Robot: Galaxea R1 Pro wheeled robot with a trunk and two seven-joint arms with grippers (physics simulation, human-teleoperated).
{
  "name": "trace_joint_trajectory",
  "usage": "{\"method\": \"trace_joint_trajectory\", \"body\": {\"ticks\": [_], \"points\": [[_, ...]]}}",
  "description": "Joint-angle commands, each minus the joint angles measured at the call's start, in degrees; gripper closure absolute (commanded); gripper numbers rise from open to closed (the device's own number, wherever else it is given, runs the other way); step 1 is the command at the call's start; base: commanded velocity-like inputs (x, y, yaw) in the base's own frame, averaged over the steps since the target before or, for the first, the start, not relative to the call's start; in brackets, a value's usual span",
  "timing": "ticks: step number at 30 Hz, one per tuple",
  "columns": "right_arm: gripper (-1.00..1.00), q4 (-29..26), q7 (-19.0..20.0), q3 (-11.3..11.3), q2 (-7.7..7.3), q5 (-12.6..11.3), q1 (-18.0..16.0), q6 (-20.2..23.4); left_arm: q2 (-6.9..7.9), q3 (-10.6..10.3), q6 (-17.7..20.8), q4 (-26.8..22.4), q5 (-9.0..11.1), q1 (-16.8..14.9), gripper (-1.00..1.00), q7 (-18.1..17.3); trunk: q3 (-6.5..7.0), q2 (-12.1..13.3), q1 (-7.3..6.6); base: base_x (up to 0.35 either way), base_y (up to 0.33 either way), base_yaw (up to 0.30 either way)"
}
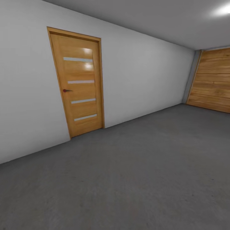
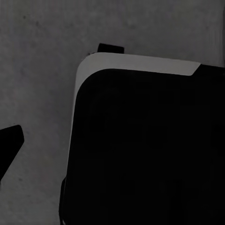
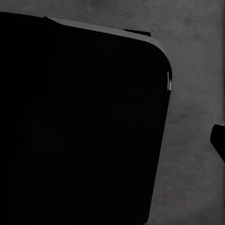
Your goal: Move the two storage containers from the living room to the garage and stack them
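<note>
Grey, rough concrete floor (image 1: 134,179) filled the lower half of the head view, running from six o'clock out to a pale grey plain wall (image 1: 140,76) across the top. An orange-brown wooden door with four narrow frosted glass strips (image 1: 78,86) stood shut in that wall at about ten o'clock, a small dark red handle (image 1: 66,90) on its left edge. At three o'clock a wooden-plank garage door (image 1: 212,80) closed the far end beneath a grey ceiling (image 1: 153,16) with a bright round light (image 1: 222,10). Each wrist view looked down on a large black rounded body (image 2: 150,150) over the same mottled floor. Whether either arm's jaws were wide or narrow I could not tell
</note>
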Motion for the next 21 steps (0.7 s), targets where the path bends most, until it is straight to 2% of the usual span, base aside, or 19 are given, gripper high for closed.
{"method": "trace_joint_trajectory", "body": {"ticks": [1,4,5,8,21], "points": [[-1.00,0.0,-0.1,0.4,-0.01,0.2,0.0,-0.2,0.02,0.2,0.0,0.0,0.5,0.0,-1.00,0.0,-0.04,0.0,0.03,0.323,0.000,0.000],[-1.00,0.0,-0.1,0.4,-0.05,0.3,0.0,-0.2,0.18,0.2,0.0,0.0,1.3,0.0,-1.00,0.0,-0.04,0.0,0.03,0.323,0.000,0.000],[-1.00,0.0,-0.1,0.4,-0.13,0.3,0.0,-0.2,0.26,0.2,0.0,0.1,2.7,0.0,-1.00,0.0,-0.04,0.0,0.03,0.323,0.000,0.000],[-1.00,0.0,-0.1,0.4,-0.20,0.4,0.0,-0.3,0.28,0.2,0.0,0.1,3.5,0.0,-1.00,0.0,-0.04,0.0,0.03,0.323,0.000,0.000],[-1.00,0.0,-0.1,0.6,-0.34,0.6,0.0,-0.3,0.29,0.2,0.0,0.2,3.9,0.0,-1.00,0.0,-0.04,0.0,0.03,0.323,0.000,0.000]]}}
